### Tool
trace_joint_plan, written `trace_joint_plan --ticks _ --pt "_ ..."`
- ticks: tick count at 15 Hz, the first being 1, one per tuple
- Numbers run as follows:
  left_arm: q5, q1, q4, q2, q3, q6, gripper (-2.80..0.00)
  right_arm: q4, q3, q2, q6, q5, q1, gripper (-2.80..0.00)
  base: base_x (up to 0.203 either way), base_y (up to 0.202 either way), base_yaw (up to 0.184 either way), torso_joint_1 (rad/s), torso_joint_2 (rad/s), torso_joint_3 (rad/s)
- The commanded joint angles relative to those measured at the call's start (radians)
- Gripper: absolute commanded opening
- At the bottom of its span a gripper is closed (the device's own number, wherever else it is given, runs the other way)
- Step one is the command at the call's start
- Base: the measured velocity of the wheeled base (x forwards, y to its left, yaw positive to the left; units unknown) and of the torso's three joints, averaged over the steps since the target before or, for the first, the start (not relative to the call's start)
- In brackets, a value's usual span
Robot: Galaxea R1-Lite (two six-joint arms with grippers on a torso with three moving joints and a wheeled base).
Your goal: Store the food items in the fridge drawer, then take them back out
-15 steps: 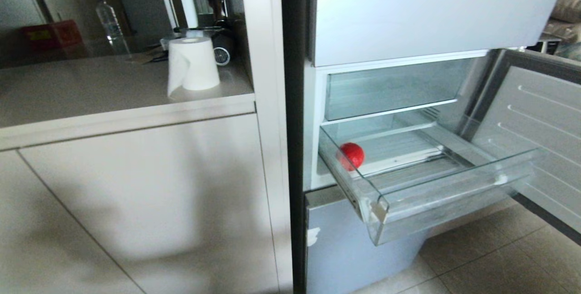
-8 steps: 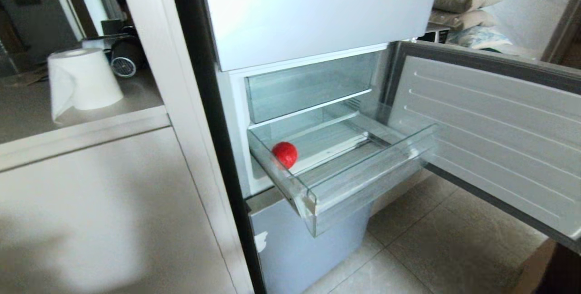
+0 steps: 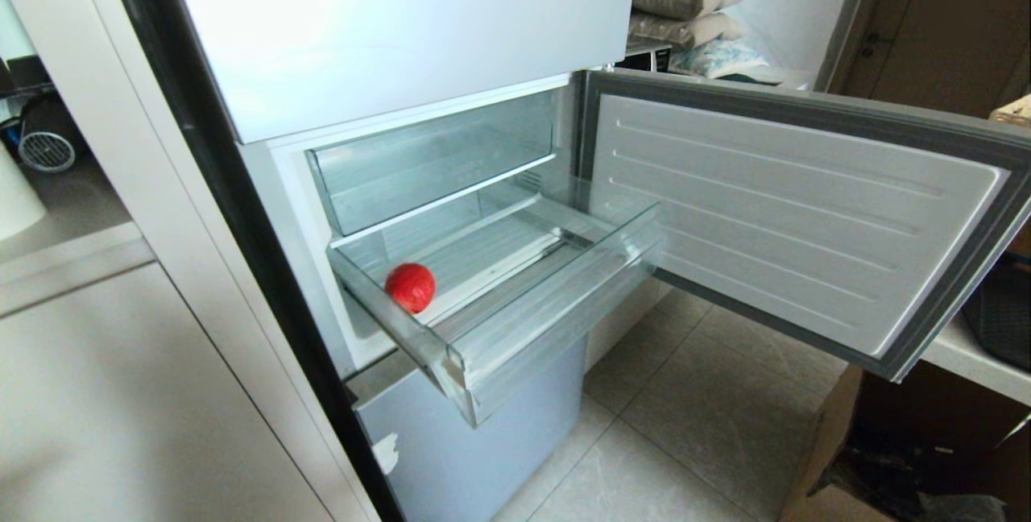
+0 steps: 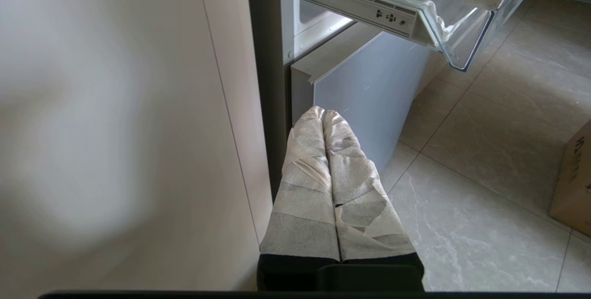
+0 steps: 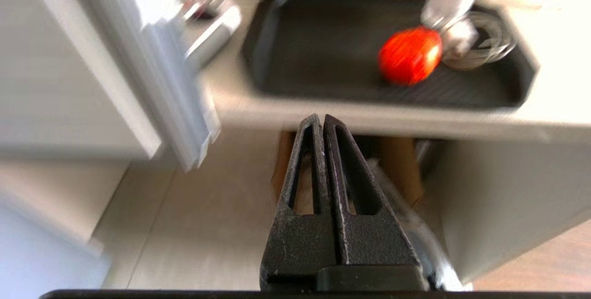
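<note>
1. Right gripper has its black fingers pressed together on nothing; it points toward a dark tray on a pale counter, where the orange-red fruit sits.
2. Left gripper, cloth-wrapped fingers together and empty, hangs low beside the blue-grey bottom front.
3. Red fruit lies in the pulled-out fridge drawer, near its left wall.
4. Risk: closed fingers arriving at the orange-red fruit would nudge and roll it on the tray, likely into the clear jar beside it. Jaws need opening first.
5. Risk: the open fridge door stands between drawer and counter; a carrying arm could clip its edge.
6. Risk: a round fruit dropped on the ribbed floor may roll against the one already there.
7. Only the right wrist view shows the orange-red fruit. Head view shows neither gripper, only a corner of the tray.
8. Left wrist view shows the drawer's underside and rail.
</note>
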Motion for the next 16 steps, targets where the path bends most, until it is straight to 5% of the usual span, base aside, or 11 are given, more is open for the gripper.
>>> trace_joint_plan --ticks 1,8,9,16 --pt "0.001 0.0 0.0 0.0 0.0 0.0 -2.8 -0.045 -0.062 0.19 0.006 -0.035 -0.015 -2.8 0.0 0.0 0.0 0.0 0.0 0.0" --pt "0.001 0.0 0.0 0.0 0.0 0.0 -2.8 -0.082 -0.344 0.69 -0.072 -0.106 -0.035 -2.8 0.0 0.0 0.0 0.0 0.0 0.0" --pt "0.001 0.0 0.0 0.0 0.0 0.0 -2.8 -0.082 -0.397 0.753 -0.084 -0.108 -0.041 0.0 0.0 0.0 0.0 0.0 0.0 0.0" --pt "0.001 0.0 0.0 0.0 0.0 0.0 -2.8 -0.083 -0.689 0.984 -0.162 -0.148 -0.105 0.0 0.0 0.0 0.0 0.0 0.0 0.0"
